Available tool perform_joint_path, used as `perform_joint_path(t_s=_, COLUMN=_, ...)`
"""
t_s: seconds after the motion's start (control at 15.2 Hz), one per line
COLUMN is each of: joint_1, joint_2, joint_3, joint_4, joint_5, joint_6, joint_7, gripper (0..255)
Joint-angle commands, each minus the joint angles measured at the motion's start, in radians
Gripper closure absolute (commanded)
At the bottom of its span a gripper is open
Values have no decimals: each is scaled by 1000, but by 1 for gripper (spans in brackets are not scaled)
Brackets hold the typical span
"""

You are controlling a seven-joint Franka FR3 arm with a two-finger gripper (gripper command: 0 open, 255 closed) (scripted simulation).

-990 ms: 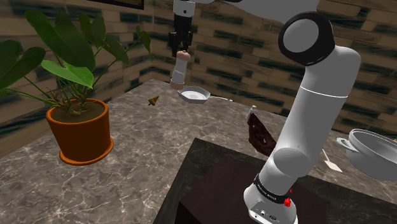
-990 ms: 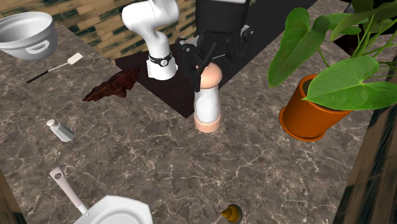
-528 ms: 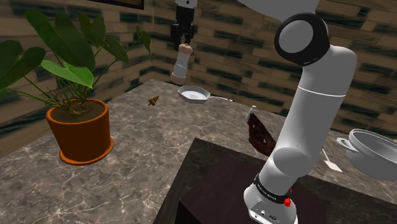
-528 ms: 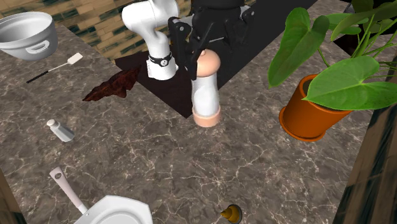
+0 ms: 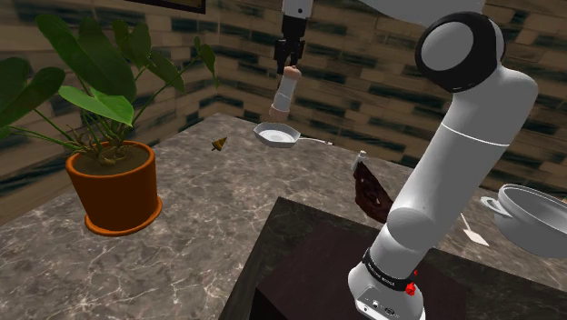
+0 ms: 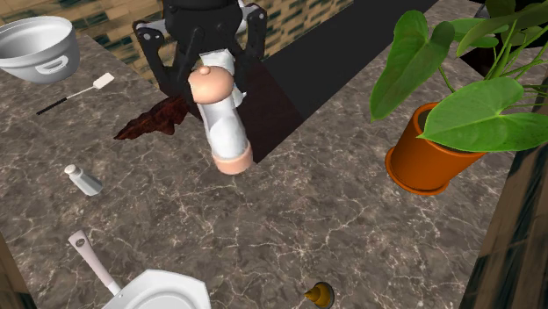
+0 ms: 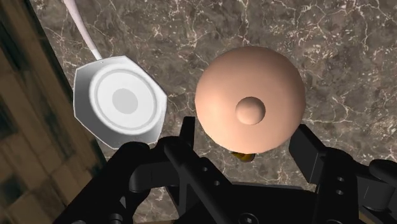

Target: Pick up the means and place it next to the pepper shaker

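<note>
The all-black two-finger gripper [image 5: 290,65] hangs high over the far part of the brown-veined marble counter [image 5: 209,209], its fingers narrowed onto the top of a tall mill with a peach-coloured round knob, a white body and a peach foot [image 6: 220,114]; the mill is clear of the surface and carried in the air. In the wrist view the two black fingers flank the knob on either side, pressed in just beneath its dome. In the shoulder view the mill hangs before the brick wall, directly above a white octagonal pan with a long pale handle [image 7: 121,102]. In the second exterior view it tilts, foot swung toward that view's lower right. The small grey shaker with a lighter cap [image 6: 83,180] sits on the marble well apart from the mill, toward the second exterior view's left; a dark red crumpled rag [image 6: 158,118] lies between them, beside the dark box stand [image 5: 309,264]. A grey metal pot [image 6: 35,44] and a white spatula [image 6: 83,92] lie beyond the rag. A leafy plant in an orange pot [image 6: 426,158] stands at the second exterior view's right; a small brown-gold object [image 6: 318,294] rests near the pan.
</note>
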Motion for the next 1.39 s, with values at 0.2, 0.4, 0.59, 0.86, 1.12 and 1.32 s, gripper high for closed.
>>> perform_joint_path(t_s=0.2, joint_1=-56, joint_2=-53, joint_3=-57, joint_4=-60, joint_5=2, joint_6=14, joint_7=-114, gripper=255)
perform_joint_path(t_s=0.4, joint_1=-90, joint_2=-72, joint_3=-93, joint_4=-82, joint_5=2, joint_6=22, joint_7=-183, gripper=255)
perform_joint_path(t_s=0.59, joint_1=-123, joint_2=-82, joint_3=-132, joint_4=-93, joint_5=3, joint_6=28, joint_7=-254, gripper=255)
perform_joint_path(t_s=0.86, joint_1=-167, joint_2=-79, joint_3=-185, joint_4=-90, joint_5=9, joint_6=32, joint_7=-352, gripper=255)
perform_joint_path(t_s=1.12, joint_1=-214, joint_2=-58, joint_3=-239, joint_4=-66, joint_5=20, joint_6=33, joint_7=-453, gripper=255)
perform_joint_path(t_s=1.32, joint_1=-251, joint_2=-30, joint_3=-281, joint_4=-34, joint_5=36, joint_6=30, joint_7=-531, gripper=255)
